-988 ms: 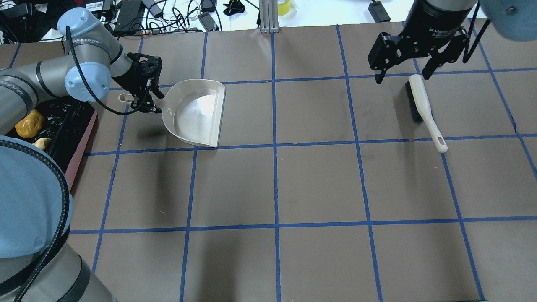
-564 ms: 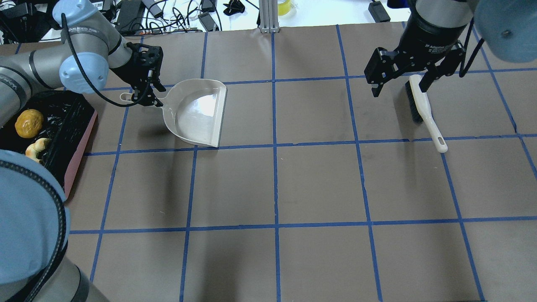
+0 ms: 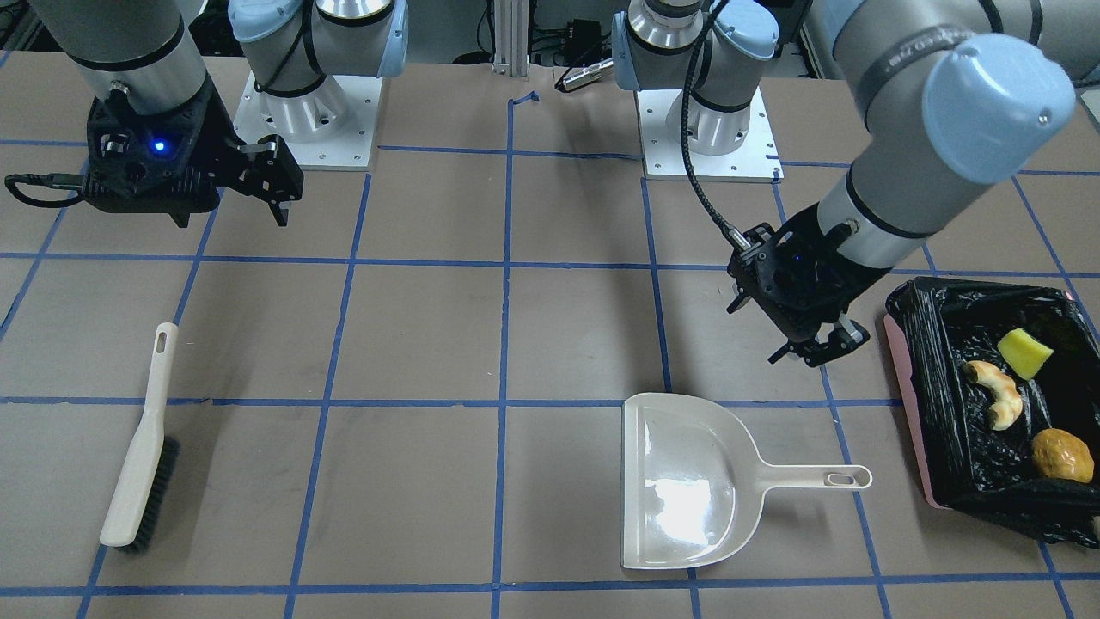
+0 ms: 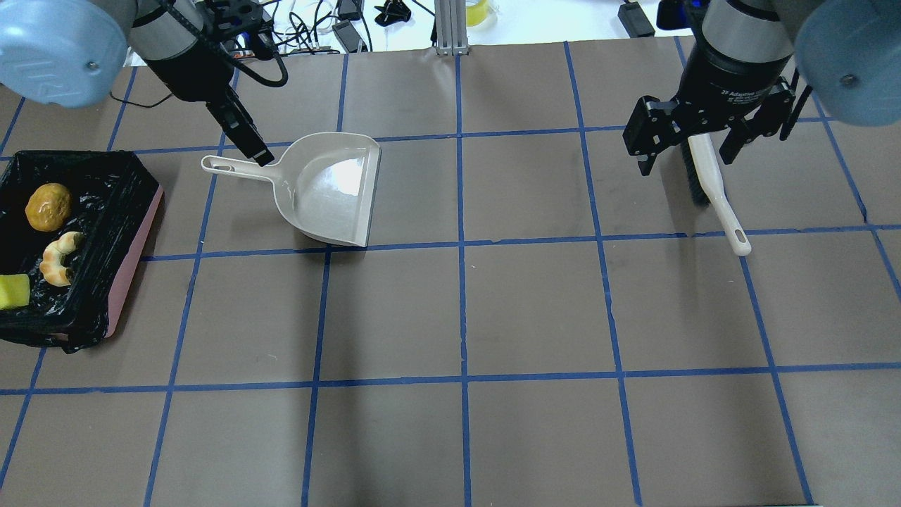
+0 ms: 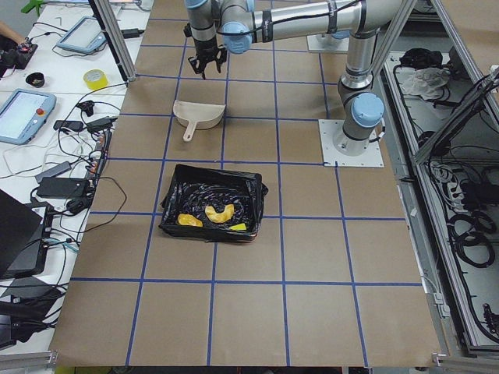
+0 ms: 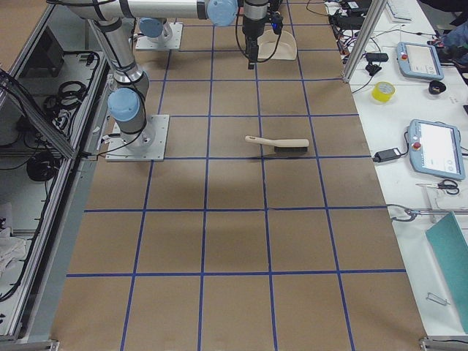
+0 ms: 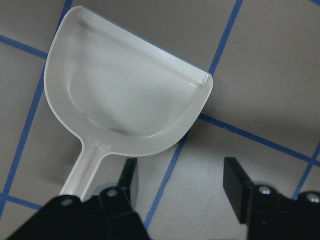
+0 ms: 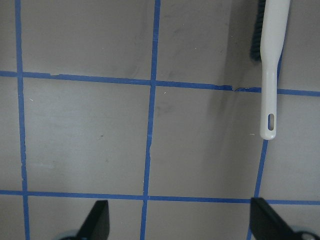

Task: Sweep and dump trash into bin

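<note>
the sweeping and dumping look finished. all the trash lies inside the bin [image 4: 135, 253] at the left edge of the desk [image 4: 535, 303] in the overhead view. on the black liner the orange-yellow lump [image 4: 48, 206] is farthest, the cream crescent [image 4: 58, 258] sits in the middle, and the yellow wedge [image 4: 13, 291] is nearest, at the picture's edge. no loose piece shows on the desk in any view.

the dustpan [image 4: 331, 190] lies flat and empty to the right of the bin and apart from it, its handle pointing left toward the bin. the left tool [image 3: 816, 348] is open and holds nothing. its wrist camera shows the two fingers spread, with the handle passing beside one of them, not between. it hangs above the desk by the handle and touches nothing.

the brush [image 4: 714, 193] lies on its side at the far right of the desk, bristles at the far end. the right tool [image 4: 685, 156] is open too, raised over the brush's far end, with nothing between its fingers.

my judgement is that the step in hand is the retreat after both implements were set down. the next move calls for no grasp. each arm only needs to lift clear, the left without catching the dustpan handle and the right without nudging the brush.
</note>
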Robot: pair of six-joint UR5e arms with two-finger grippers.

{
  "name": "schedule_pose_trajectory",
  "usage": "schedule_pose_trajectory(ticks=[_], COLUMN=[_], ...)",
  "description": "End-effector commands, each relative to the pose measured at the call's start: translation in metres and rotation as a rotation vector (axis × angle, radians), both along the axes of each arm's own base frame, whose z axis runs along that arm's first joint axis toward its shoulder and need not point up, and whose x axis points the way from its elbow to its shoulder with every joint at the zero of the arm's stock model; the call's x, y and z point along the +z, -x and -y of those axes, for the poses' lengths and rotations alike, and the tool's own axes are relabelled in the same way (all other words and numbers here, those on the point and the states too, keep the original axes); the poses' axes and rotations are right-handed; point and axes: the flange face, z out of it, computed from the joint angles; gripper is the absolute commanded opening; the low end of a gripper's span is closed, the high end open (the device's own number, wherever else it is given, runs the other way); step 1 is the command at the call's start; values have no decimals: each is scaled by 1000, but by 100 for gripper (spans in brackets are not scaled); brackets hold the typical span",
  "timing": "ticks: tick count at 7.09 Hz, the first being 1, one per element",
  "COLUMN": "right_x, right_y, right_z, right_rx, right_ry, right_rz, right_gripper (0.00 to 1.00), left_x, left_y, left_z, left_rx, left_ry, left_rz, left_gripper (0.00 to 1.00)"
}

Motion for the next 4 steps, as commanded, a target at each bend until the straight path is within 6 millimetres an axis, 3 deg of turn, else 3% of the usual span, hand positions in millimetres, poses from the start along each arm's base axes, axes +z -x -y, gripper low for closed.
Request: schedule_pose_trajectory(ticks=[1, 3, 4], right_x=[2, 1, 1], right_y=[-1, -1, -1], right_z=[-2, -1, -1], right_rx=[-32, -37, -37], right_ry=[5, 4, 4], right_rz=[-1, -1, -1], right_gripper=[100, 100, 100], left_x=[50, 80, 85], left_y=[8, 7, 1], left_z=[-42, -68, -76], left_rx=[329, 599, 690], left_ry=[11, 43, 68], left_rz=[18, 29, 89], left_gripper=[70, 85, 85])
